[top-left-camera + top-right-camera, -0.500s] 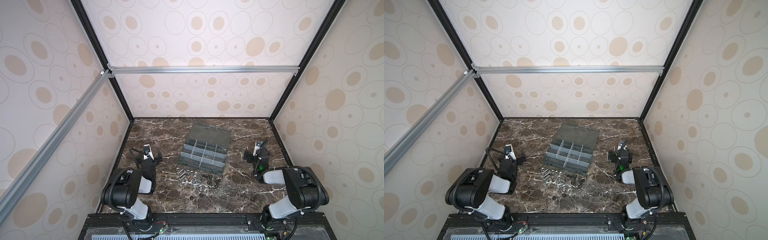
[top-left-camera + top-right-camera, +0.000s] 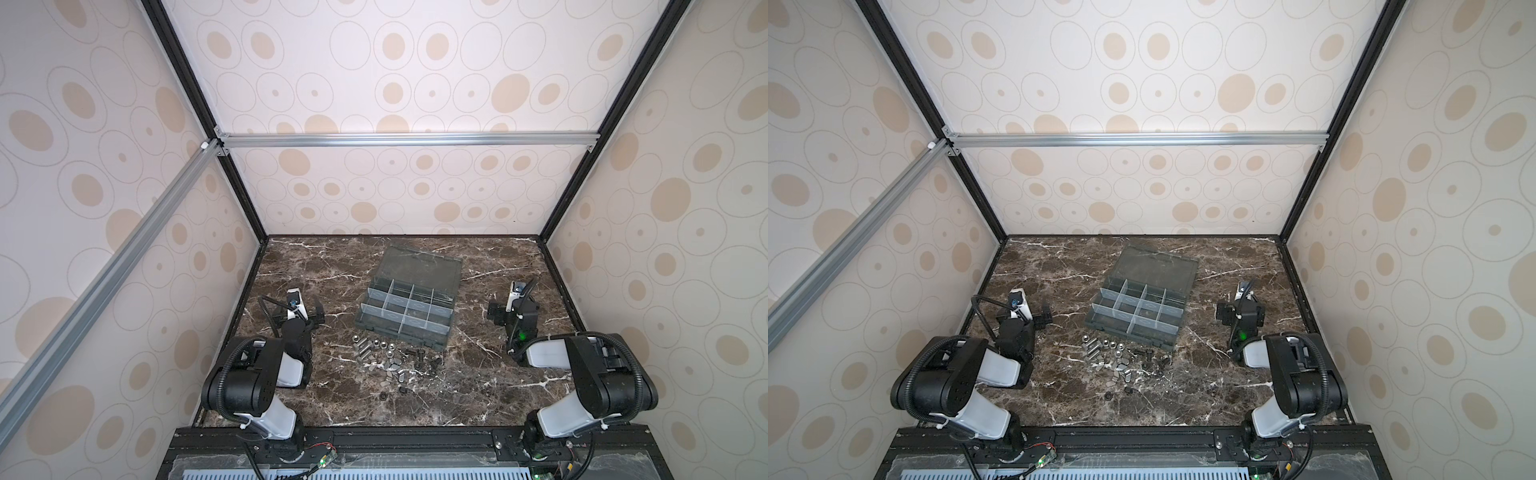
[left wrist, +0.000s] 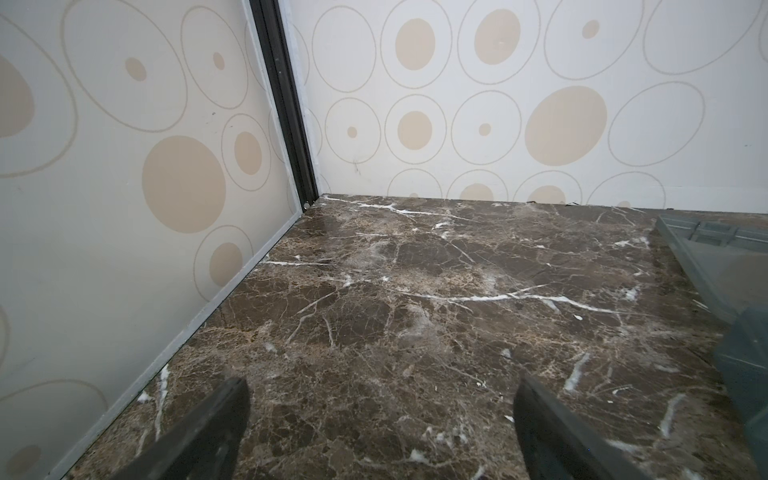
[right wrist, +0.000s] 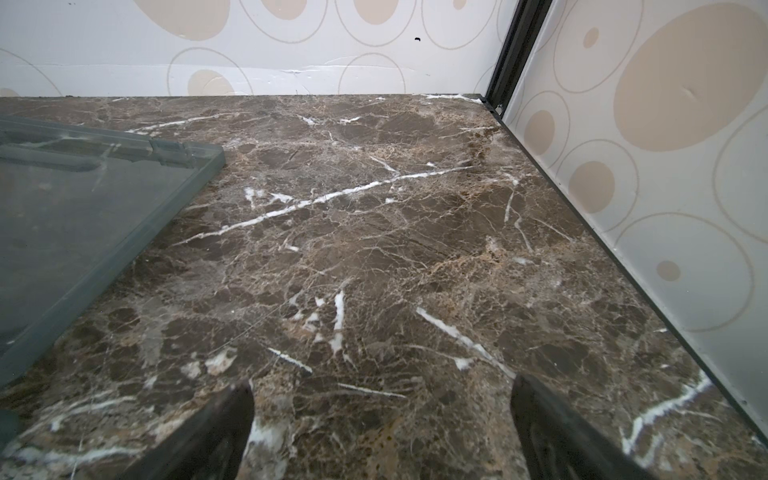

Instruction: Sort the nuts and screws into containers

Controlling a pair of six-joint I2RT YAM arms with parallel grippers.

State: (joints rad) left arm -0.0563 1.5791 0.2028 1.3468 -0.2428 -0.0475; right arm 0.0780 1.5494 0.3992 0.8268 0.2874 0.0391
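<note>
— The screws point(image 2: 364, 348) and the nuts point(image 2: 377, 343) lie mixed in a loose scatter on the tabletop point(image 2: 478, 374), just in front of the organizer box point(image 2: 415, 336).
— What's the top like?
— Dark brown marble with white veins, a bit glossy. Pale walls point(image 2: 415, 83) printed with beige circles close it in on three sides, with black posts in the corners and an aluminium rail point(image 2: 407, 139) across the back.
— And the containers point(image 2: 405, 309)?
— Cells parted by pale dividers, about mid-table. The lid point(image 2: 424, 266) lies open flat behind them.
— The arms?
— The left gripper point(image 3: 378, 395) sits low near the left wall, jaws spread wide with only bare marble between them. The right gripper point(image 4: 382, 395) mirrors it by the right wall, spread just as wide, beside the lid and not touching it.
</note>
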